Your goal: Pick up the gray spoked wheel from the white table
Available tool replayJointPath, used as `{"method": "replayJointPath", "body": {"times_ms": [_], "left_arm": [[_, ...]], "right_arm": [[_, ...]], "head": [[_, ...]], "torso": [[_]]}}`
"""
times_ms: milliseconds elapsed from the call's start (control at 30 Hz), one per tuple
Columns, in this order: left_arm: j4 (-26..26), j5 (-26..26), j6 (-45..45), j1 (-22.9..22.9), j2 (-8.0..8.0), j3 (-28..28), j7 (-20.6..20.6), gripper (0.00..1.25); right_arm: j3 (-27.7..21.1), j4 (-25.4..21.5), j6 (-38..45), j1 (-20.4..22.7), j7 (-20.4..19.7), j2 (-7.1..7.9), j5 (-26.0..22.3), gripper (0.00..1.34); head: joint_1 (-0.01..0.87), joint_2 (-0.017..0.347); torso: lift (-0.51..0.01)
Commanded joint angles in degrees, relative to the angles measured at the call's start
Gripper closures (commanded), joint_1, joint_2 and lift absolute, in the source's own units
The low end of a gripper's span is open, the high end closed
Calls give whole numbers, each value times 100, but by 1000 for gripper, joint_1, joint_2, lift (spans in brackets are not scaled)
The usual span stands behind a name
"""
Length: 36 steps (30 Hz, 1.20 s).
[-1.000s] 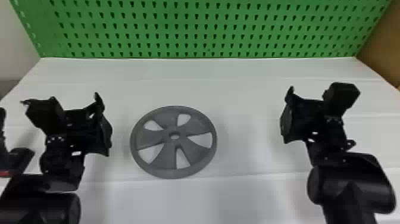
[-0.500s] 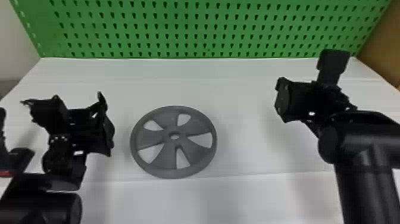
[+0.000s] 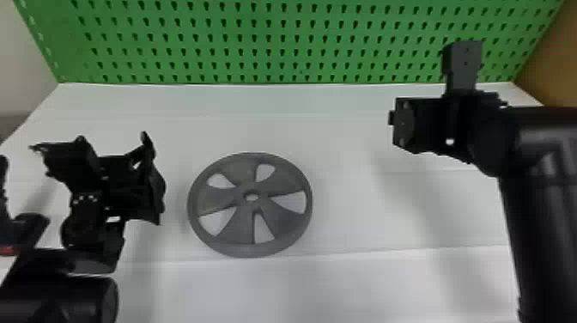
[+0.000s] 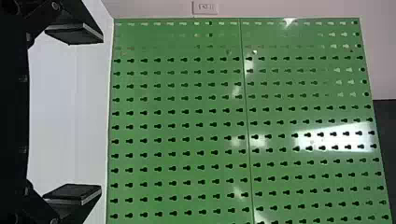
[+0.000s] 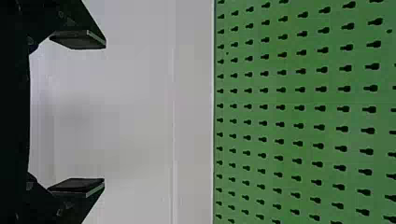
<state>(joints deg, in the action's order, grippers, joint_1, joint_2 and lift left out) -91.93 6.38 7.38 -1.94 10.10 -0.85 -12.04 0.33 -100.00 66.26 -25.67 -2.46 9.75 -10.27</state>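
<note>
Left gripper point(image 3: 124, 184) stands over the white table point(image 3: 352, 219), fingers point(image 4: 77, 35) wide apart, nothing between them. Gray spoked wheel point(image 3: 232, 232) lies flat on the table, between the arms and touched by neither. Right gripper point(image 3: 423, 124) is farther out, its fingers point(image 5: 79, 41) also wide and empty. Beyond stands the green pegboard point(image 3: 257, 45); a wall label point(image 4: 205, 7) bears print too small to read. Against the earlier frames, the right gripper has moved toward the pegboard; wheel unmoved.
</note>
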Motion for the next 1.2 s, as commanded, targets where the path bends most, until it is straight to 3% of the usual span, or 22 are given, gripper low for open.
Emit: {"method": "replayJointPath", "body": {"times_ms": [0,267,533,1167], "left_arm": [[0,-5,0,9,-8,-12,0,148],[0,-40,-18,62,-8,-82,0,148],[0,-110,-62,89,1,-109,0,148],[-61,83,-334,132,62,-232,0,148]], "right_arm": [[310,446,696,-500,0,177,-247,240],[670,1263,1495,-1186,0,300,-775,240],[1171,2221,1987,-1819,0,379,-959,243],[1883,3619,2382,-2566,0,511,-1285,240]], "head": [[765,2],[765,2],[765,2],[765,2]], "torso": [[-96],[-96],[-96],[-96]]}}
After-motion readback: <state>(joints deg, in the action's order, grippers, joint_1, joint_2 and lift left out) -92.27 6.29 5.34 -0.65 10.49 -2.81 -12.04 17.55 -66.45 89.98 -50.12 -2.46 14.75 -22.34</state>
